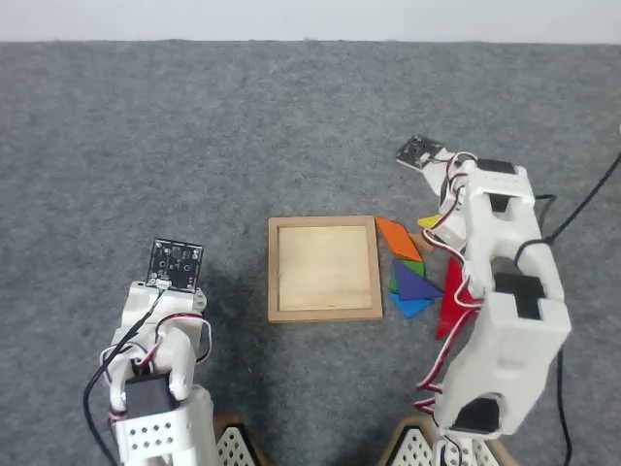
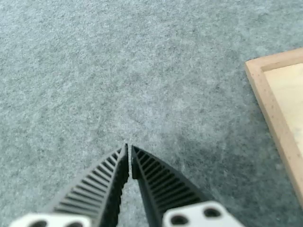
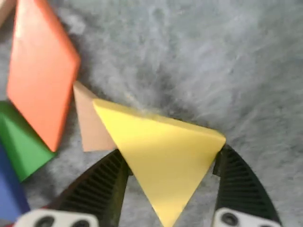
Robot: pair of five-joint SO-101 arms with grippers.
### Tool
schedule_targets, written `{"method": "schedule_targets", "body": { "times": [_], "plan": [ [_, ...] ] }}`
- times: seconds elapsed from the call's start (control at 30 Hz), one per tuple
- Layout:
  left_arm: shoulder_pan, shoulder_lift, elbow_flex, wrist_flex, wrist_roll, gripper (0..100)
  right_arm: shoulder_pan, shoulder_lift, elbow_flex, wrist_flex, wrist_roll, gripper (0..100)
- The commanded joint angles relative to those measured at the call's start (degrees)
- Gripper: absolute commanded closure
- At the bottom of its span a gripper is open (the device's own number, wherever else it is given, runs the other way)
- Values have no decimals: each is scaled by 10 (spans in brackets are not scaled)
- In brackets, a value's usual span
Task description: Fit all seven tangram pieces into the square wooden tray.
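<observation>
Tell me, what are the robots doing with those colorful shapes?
No shape is in the tray yet. The right pincer grips the yellow triangle next to the orange piece, on the tray's right. The other shapes lie in a heap there too. The left pincer is shut, holds nothing, and hangs over the mat on the tray's other side.

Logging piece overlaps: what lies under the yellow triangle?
A tan piece pokes out from under the yellow triangle, gripped in the right pincer. The triangle covers the rest of that piece, so its full shape is hidden.
</observation>
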Motion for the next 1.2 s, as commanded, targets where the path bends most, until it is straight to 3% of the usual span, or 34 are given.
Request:
{"method": "schedule_targets", "body": {
  "times": [0.0, 0.23, 0.37, 0.5, 0.63, 0.8, 0.87, 1.0, 1.17],
  "plan": [
    [-4, -7, -4, 4, -8, 988, 18, 32, -88, 31, -32, 834],
    [-4, -7, -4, 4, -8, 988, 28, 95, -186, 90, -58, 898],
    [-4, -7, -4, 4, -8, 988, 29, 93, -204, 102, -135, 995],
    [-4, -7, -4, 4, -8, 988, 22, 44, -226, 136, -211, 989],
    [-4, -7, -4, 4, -8, 988, -20, -43, -231, 194, -260, 990],
    [-4, -7, -4, 4, -8, 988, -127, -121, -230, 276, -287, 990],
    [-4, -7, -4, 4, -8, 988, -188, -133, -230, 288, -280, 990],
    [-4, -7, -4, 4, -8, 988, -299, -117, -229, 301, -156, 990],
    [-4, -7, -4, 4, -8, 988, -371, -55, -230, 300, -31, 990]
  ]
}}
